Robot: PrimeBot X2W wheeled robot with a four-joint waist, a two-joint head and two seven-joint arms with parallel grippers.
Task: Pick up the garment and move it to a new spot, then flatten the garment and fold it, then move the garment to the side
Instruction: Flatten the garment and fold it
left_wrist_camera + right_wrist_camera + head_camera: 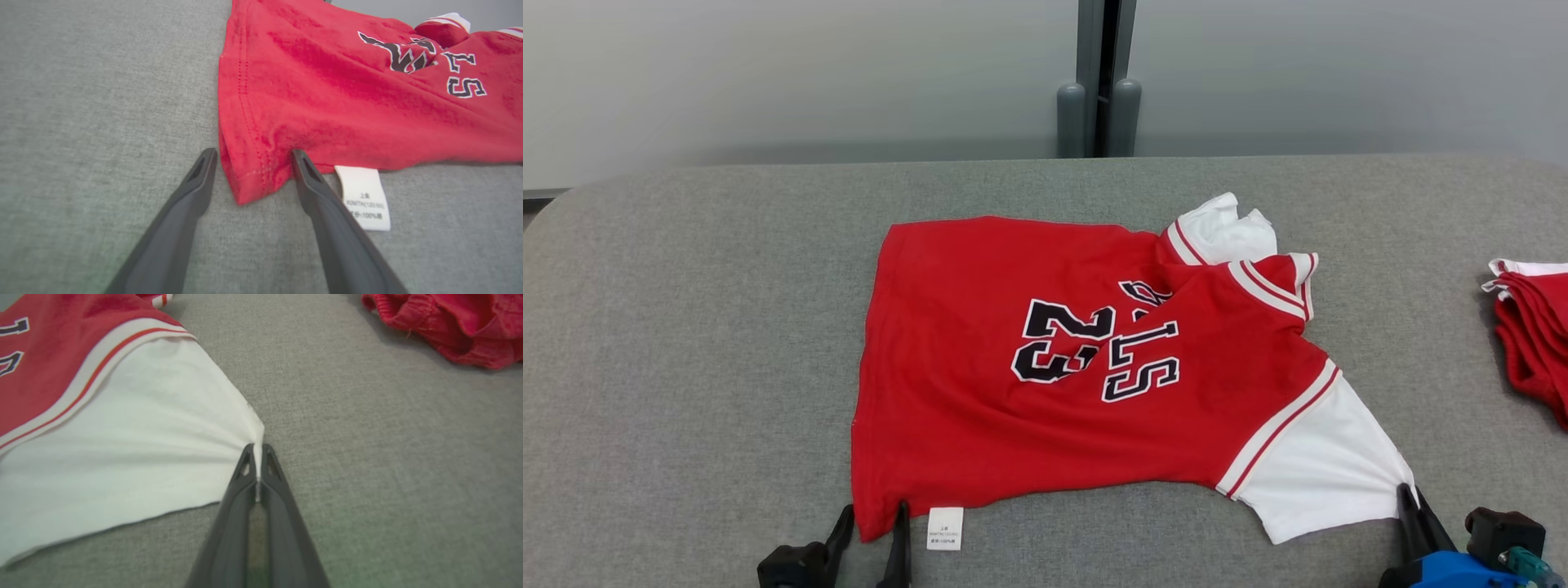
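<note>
- The garment (980,408) lay crumpled on the grey table (686,327), its hem corner (245,188) between the left gripper's (253,153) wide-spread fingers
- The right gripper (257,446) was pinched on the white sleeve (143,428) edge
- Judged best: the left should close on the hem before both pulled apart evenly

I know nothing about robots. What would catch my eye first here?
A red jersey with a black "23" lies rumpled in the middle of the grey table. At the near right, the right gripper is shut on the tip of its white sleeve, while the left gripper stands open astride the jersey's near-left hem corner. Another red garment sits at the table's right edge.
</note>
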